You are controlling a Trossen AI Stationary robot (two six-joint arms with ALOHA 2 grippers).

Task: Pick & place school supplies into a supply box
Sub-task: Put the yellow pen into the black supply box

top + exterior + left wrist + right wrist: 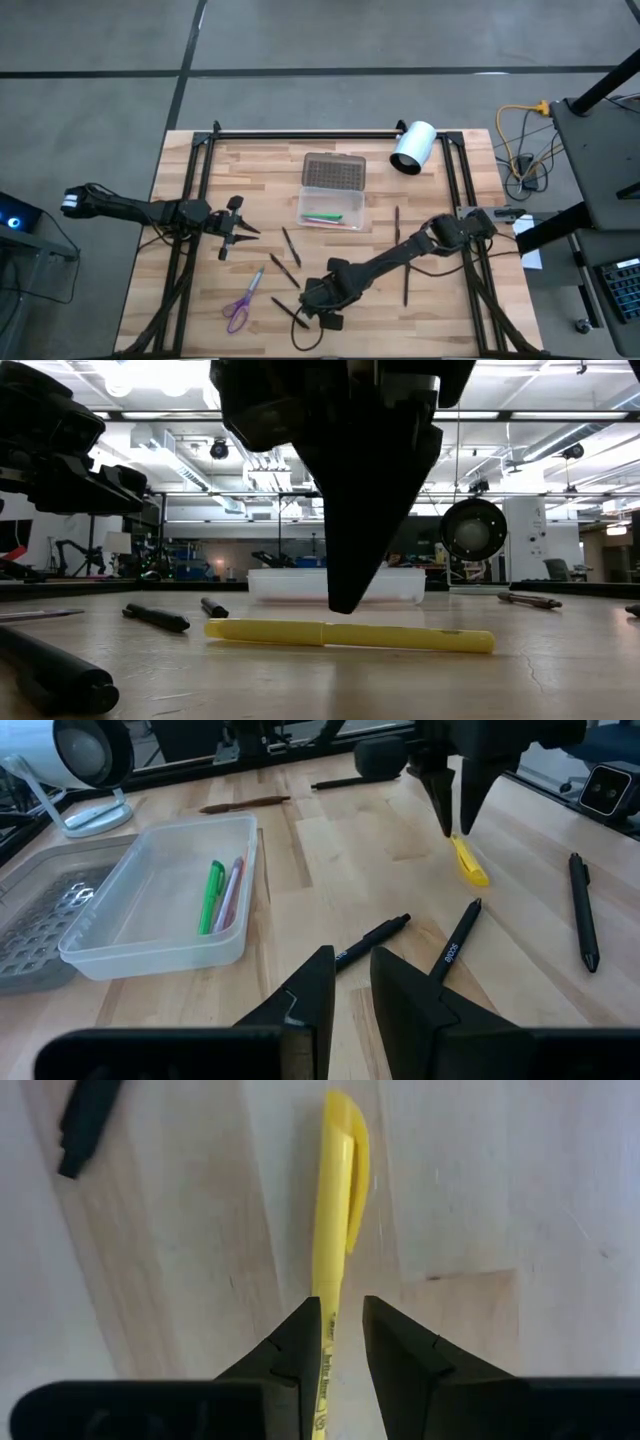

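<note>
Right gripper (334, 1330): I've got it poised over the yellow pen (338, 1200), near side of the supply box (333, 203) — fingers narrowly parted, straddling the barrel, nothing gripped.
Yellow pen: flat on the table (420, 310).
Left gripper (240, 234): waiting left of the box — slightly parted, empty.
Box: lid open, green pen (212, 896) inside.

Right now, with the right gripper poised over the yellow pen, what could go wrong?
1. The right gripper stands open with a narrow gap over the yellow plastic pen; the pen sits toward one finger, so closing might push it aside.
2. Black pens lie between it and the clear plastic supply box; a low carry could knock them.
</note>
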